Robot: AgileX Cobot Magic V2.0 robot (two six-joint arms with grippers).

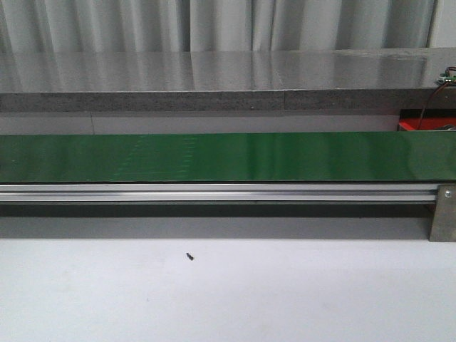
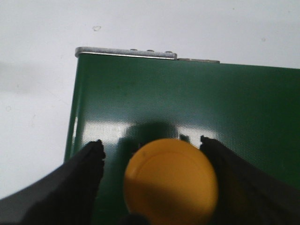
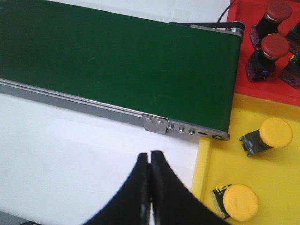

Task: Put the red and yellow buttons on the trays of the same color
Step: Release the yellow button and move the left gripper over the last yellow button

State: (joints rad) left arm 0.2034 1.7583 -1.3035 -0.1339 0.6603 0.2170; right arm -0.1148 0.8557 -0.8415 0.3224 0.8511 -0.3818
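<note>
yellow button [image 2: 170, 180] between spread left claw [image 2: 152, 150] fingers, green belt [image 2: 187, 103] beneath, right claw [image 3: 150, 159] closed empty

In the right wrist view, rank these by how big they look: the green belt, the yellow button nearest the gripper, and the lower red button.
1. green belt, largest by far.
2. yellow button nearest the gripper.
3. lower red button, smallest, though it sits farther from the camera, so the gap with the yellow one may be partly distance.
</note>
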